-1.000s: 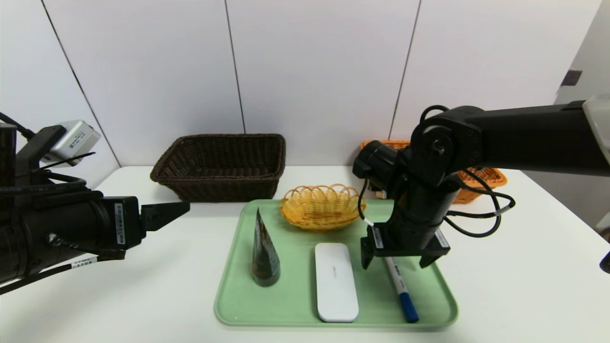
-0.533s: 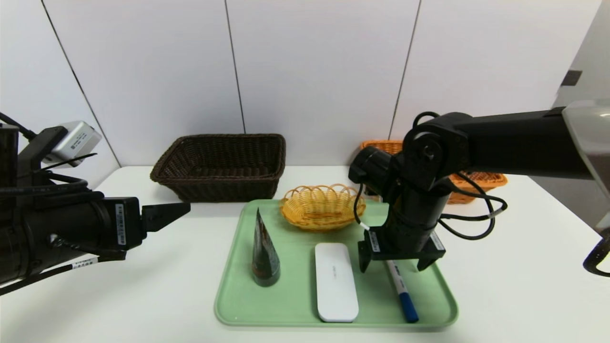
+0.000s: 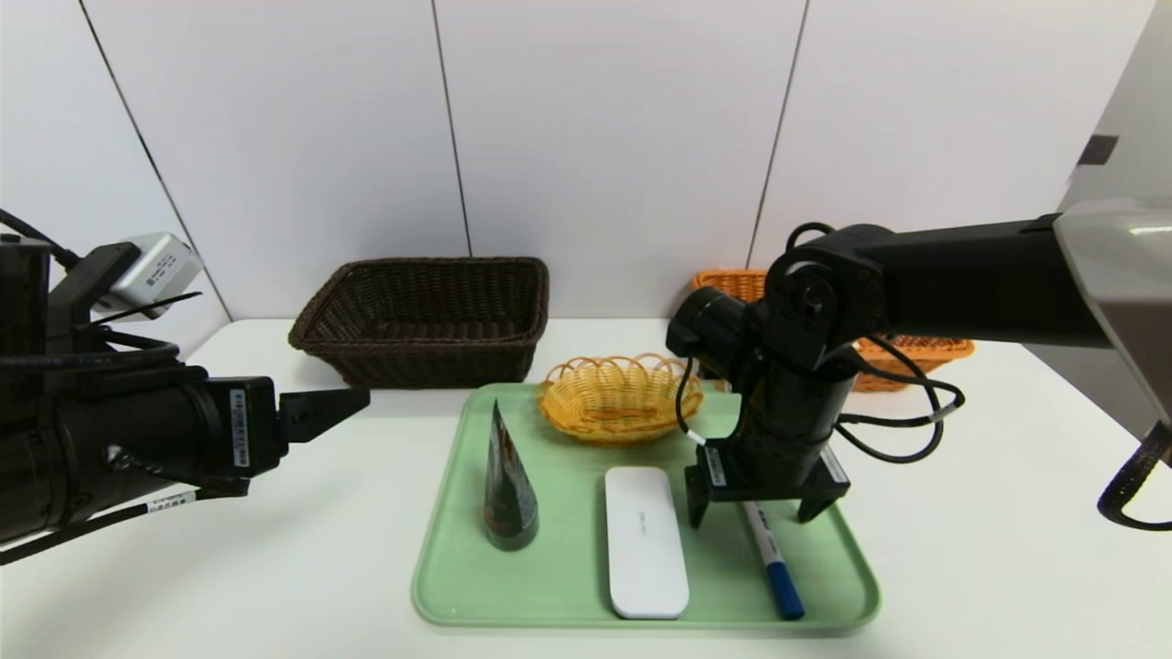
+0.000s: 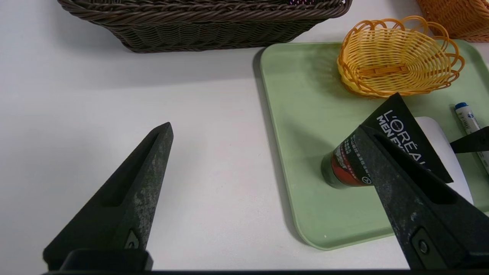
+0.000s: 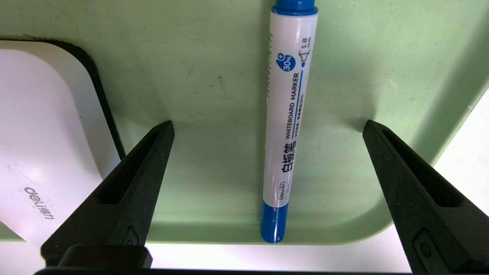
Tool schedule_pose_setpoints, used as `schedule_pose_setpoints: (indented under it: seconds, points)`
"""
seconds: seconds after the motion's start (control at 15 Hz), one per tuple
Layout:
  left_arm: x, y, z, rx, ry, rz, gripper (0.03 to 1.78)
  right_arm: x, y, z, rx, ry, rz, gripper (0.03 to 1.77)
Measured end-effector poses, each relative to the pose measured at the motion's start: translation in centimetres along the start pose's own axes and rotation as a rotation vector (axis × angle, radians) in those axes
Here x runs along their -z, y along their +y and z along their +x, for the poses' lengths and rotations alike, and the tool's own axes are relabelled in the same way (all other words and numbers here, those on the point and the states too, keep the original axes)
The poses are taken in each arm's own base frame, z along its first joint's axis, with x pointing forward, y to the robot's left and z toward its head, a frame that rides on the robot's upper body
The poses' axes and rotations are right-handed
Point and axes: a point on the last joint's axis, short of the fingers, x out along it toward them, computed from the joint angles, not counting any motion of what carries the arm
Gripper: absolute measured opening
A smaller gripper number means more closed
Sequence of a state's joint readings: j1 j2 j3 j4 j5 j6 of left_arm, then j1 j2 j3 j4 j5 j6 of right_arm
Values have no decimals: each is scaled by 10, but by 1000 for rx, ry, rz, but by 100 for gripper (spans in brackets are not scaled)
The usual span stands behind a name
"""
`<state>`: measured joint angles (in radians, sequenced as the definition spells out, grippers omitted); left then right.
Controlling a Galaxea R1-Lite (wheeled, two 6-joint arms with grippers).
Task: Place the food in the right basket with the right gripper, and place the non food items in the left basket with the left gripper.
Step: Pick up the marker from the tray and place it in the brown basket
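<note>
Head cam: high, looks fwd/down over whole green tray (image 3: 458,549). Left wrist cam: low, off tray's side, facing across it. Right wrist cam: close above, straight down. All share tray.

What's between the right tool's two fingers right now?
The marker, lying on the green tray, centred between the open right tool fingers, untouched. Clearest in the right wrist view.

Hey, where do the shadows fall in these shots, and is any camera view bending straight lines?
Head view: wall seams splay outward, but stay straight. Left wrist view: the dark brown basket casts a soft shadow onto the table. Right wrist view: shading along the green tray wall; the marker print is sharp.
</note>
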<state>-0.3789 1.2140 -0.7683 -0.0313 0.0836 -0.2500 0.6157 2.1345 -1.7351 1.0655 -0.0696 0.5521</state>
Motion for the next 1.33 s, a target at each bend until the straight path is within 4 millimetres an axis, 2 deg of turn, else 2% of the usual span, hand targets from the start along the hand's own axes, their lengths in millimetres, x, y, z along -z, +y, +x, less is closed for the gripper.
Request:
schedule_pose_setpoints:
  seconds: [0.07,0.13,0.33,0.6,0.67,1.07,1.33]
  points:
    - [0,0,1,0,1,0,169,0,0,0,0,0,0,170]
    - [0,0,1,-1,3,0,169,0,0,0,-1,0,-1,159]
    - [0,0,2,0,3,0,169,0,1,1,-7,7,0,111]
    - [-1,0,2,-3,2,0,169,0,0,1,-14,15,-1,68]
    - [-1,0,2,-3,2,0,169,0,0,1,-14,16,0,14]
    - [-1,0,1,-5,-1,-2,169,1,0,-2,-19,8,4,18]
    - [-1,0,0,-6,-6,-1,169,3,-5,-24,-55,-49,26,18]
